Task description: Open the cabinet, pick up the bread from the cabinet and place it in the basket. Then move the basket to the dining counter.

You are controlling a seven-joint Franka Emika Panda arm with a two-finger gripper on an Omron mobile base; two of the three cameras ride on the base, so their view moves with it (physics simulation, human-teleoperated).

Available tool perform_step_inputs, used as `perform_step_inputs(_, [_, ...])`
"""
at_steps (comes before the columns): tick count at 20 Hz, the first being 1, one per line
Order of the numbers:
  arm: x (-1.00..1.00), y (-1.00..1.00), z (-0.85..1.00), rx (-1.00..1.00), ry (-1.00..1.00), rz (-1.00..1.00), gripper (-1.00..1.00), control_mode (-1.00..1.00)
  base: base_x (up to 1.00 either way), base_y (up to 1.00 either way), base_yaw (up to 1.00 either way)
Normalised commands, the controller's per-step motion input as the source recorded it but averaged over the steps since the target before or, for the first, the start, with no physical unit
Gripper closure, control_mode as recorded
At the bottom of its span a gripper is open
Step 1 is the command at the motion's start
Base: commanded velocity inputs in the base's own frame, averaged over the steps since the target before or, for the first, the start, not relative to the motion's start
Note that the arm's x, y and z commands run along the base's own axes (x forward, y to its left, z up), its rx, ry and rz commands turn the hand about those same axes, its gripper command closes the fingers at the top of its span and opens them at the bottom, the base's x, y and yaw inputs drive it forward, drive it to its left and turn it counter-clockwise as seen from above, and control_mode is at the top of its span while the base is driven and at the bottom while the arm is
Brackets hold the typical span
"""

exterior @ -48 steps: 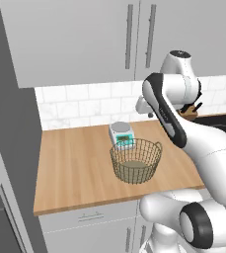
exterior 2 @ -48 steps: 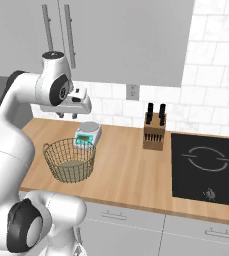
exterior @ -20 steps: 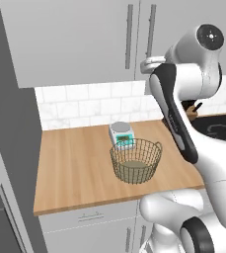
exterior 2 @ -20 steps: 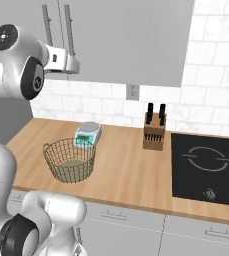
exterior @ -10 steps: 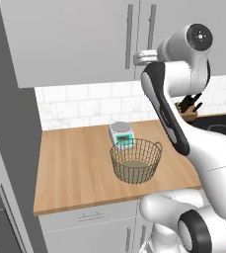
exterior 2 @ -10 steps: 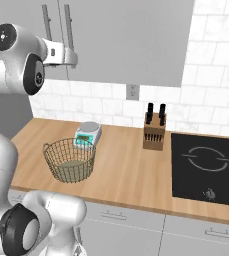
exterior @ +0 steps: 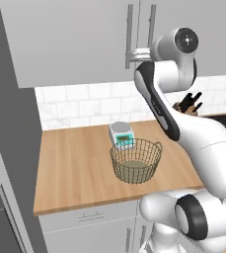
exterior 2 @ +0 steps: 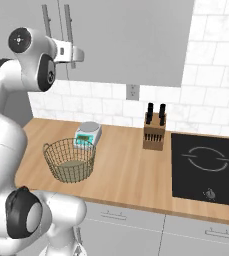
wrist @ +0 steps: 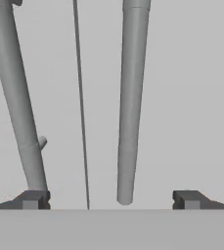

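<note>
The task looks barely begun — the cabinet (exterior: 80, 39) is shut, and whatever it holds is hidden behind its door. The gripper (wrist: 108, 199) is raised right up to the cabinet's handle (wrist: 130, 102), jaws spread wide, with the bar's lower end still ahead of the fingertips (wrist: 33, 199), not yet clasped. Below the cabinet, the basket (exterior: 135, 160) sits empty on the wood worktop (exterior: 70, 168), just in front of a small kitchen scale (exterior: 121, 134). Opening, fetching the bread, loading and carrying all remain.

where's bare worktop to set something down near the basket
Free: the wood worktop left of the basket, and the stretch between the basket and the knife block. Crowded: behind the basket, where the scale sits close.
</note>
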Motion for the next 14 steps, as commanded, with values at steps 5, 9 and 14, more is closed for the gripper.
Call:
perform_step_inputs(5, [0.45,0.00,0.00,0.00,-0.01,0.00,-1.00,-1.00,0.00,0.00,0.00])
perform_step_inputs(9, [0.51,-0.03,-0.04,0.00,-0.01,0.00,-1.00,-1.00,0.00,0.00,0.00])
perform_step_inputs(14, [0.58,-0.02,-0.13,0.00,-0.03,0.00,-1.00,-1.00,0.00,0.00,0.00])
